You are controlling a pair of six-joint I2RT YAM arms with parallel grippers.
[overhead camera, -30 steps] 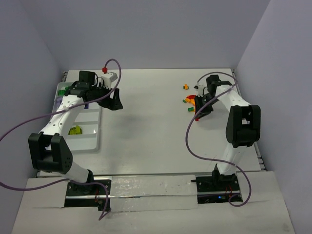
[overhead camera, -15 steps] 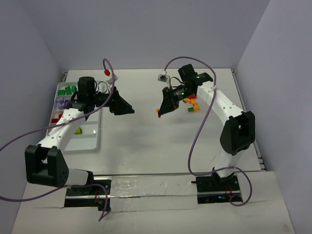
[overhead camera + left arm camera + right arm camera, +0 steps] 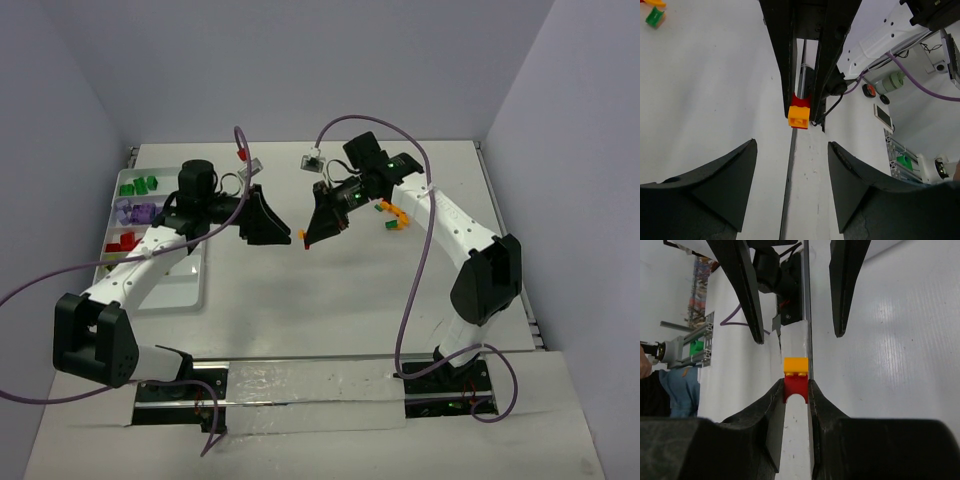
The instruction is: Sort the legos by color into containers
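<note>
Right tool [image 3: 796,386] is clamped on a red brick [image 3: 795,390] with an orange brick [image 3: 795,365] stuck to it, held above the table [image 3: 300,300]. Left tool [image 3: 790,150] faces it, jaws partly open and empty, apparently to pull the colours apart. Tray [image 3: 185,285] lies far left.

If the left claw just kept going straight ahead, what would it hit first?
Probably the orange-and-red lego stack pinched by the right gripper, straight ahead of the open left gripper; depth is unclear.
</note>
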